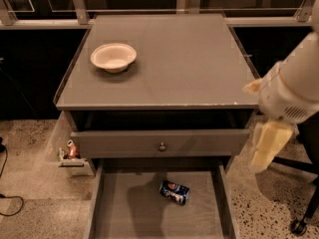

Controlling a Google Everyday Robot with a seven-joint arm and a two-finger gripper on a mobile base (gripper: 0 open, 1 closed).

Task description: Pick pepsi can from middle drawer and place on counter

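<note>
On middle drawer (pixel 130 217) floor, pepsi can (pixel 174 191) lying sideways, gripper (pixel 269 144) hanging beside counter (pixel 189 68), right side, wide open

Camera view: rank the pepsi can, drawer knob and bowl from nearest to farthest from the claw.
The claw hangs by the counter's front right corner.
1. The drawer knob, centre front, and the pepsi can, lying in the middle drawer: too close to call.
2. The bowl, counter's far left.
</note>
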